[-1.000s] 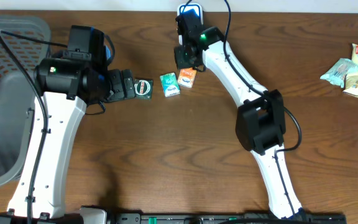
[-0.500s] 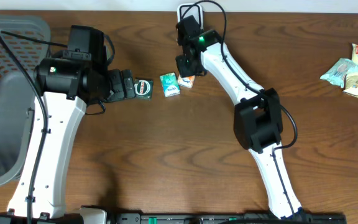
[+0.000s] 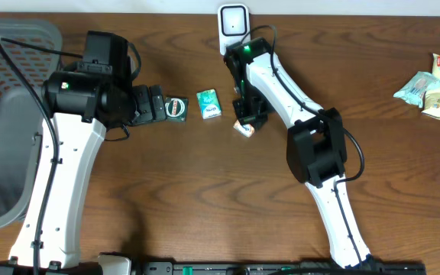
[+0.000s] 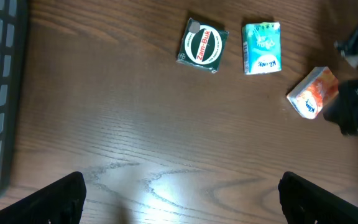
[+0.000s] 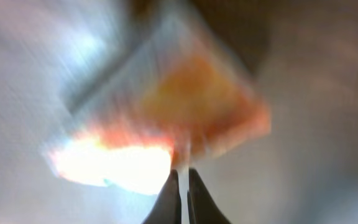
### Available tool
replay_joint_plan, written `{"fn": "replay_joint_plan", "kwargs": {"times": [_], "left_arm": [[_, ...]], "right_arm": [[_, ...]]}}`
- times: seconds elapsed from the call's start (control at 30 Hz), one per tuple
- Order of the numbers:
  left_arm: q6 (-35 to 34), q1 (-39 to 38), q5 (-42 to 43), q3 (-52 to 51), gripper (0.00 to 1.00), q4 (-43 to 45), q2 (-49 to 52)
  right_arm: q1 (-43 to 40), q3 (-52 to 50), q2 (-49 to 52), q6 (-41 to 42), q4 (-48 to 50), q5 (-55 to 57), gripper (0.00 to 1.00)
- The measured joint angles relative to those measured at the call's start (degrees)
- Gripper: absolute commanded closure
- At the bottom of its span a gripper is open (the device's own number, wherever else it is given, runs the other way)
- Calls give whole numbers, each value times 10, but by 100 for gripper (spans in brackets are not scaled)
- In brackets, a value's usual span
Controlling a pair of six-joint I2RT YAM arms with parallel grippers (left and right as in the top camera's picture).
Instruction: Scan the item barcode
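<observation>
- The orange packet [image 3: 244, 128] is seen just above frame centre in the overhead view, at the tips of the fully closed jaws of the right gripper [image 5: 181, 179].
- The white scanner [image 3: 234, 19] is set at the top edge, well apart; the scan is judged not yet done.
- Three small items are counted: this packet, one teal packet [image 3: 209, 104], one green tin [image 3: 176, 108].
- The left gripper [image 3: 157, 105] is held beside the tin, jaws wide and empty.

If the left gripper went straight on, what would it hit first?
Likely the green Zam-Buk box, lying just ahead of the left gripper and its open jaws; how high they hang is unclear.
</observation>
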Motion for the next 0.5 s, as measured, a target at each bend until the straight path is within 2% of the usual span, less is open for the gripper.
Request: {"fn": "replay_joint_plan", "kwargs": {"times": [0.13,0.27,0.3,0.37,0.4,0.43,0.47,0.5], "left_arm": [[0,0,0,0,2,0,0],[0,0,0,0,2,0,0],[0,0,0,0,2,0,0],[0,0,0,0,2,0,0],[0,0,0,0,2,0,0],[0,0,0,0,2,0,0],[0,0,0,0,2,0,0],[0,0,0,0,2,0,0]], "right_arm": [[1,-2,-20,5,-4,31,99],[3,-2,-52,-40,82,67,95],[3,-2,-57,-60,103,68,87],[3,-2,-63,-110,139,60,64],[3,-2,-63,-140,160,47,42],[3,-2,-63,-158,169,40,38],[2,-2,-63,-177,183,28,43],[2,-2,-63,-196,192,18,53]]}}
